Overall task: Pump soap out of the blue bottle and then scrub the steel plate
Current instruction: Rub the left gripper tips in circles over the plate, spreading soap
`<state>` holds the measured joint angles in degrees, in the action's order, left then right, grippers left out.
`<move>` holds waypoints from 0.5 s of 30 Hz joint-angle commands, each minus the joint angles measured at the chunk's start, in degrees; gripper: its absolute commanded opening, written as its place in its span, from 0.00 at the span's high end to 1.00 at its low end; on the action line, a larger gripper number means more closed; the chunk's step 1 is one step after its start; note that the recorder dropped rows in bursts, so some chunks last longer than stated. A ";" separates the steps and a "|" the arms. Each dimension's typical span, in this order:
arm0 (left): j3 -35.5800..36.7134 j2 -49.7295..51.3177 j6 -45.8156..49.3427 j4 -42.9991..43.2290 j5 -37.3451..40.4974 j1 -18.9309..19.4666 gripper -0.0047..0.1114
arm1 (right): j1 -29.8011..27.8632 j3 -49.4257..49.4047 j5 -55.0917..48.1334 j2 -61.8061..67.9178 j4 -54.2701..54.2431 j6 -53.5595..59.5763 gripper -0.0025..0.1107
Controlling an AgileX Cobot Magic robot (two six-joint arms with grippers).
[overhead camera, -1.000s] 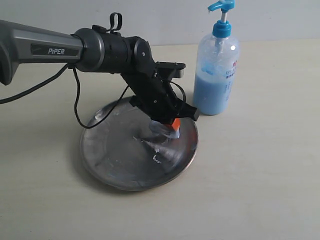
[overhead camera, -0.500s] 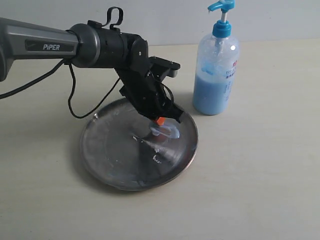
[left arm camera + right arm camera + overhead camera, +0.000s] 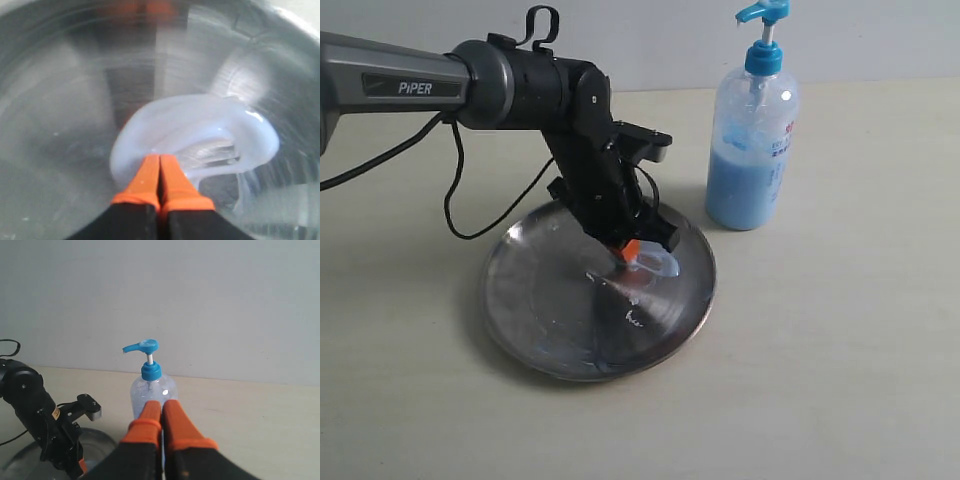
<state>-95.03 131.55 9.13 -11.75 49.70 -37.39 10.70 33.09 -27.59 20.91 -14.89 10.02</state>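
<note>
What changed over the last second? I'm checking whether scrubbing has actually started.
The left gripper, jaws shut, slid leftward in the exterior view across the steel plate, through the soap. Nothing was grasped or released. The blue bottle and plate stayed put.

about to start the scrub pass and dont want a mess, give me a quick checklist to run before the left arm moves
1. The soap is on the steel plate: ok, a pale blob lies on it.
2. The left gripper is at the soap: ok, shut, tips at the blob's edge.
3. A scrubber is in that gripper: not ok, no sponge or cloth shows in its grip.
4. The blue bottle is upright and off the plate: ok, it stands beside the plate, apart from it.
5. The right gripper is out of the way: ok, shut, up off the plate, facing the bottle.
6. Soap spread: not ok, one blob, most of the plate bare.
</note>
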 commanded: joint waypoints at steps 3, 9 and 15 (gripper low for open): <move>0.91 1.17 4.64 -8.64 3.02 -2.78 0.96 | -0.02 -0.12 -0.02 -0.24 -0.08 0.53 0.95; 0.91 1.17 5.53 -11.12 -1.52 -4.69 0.96 | -0.02 -0.12 -0.02 -0.24 -0.08 0.53 0.95; 0.91 1.17 5.42 -9.33 -8.18 -4.83 0.96 | -0.02 -0.12 -0.02 -0.24 -0.08 0.53 0.95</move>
<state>-94.68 131.87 14.54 -23.03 44.95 -42.00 10.70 33.09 -27.59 20.91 -14.89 10.13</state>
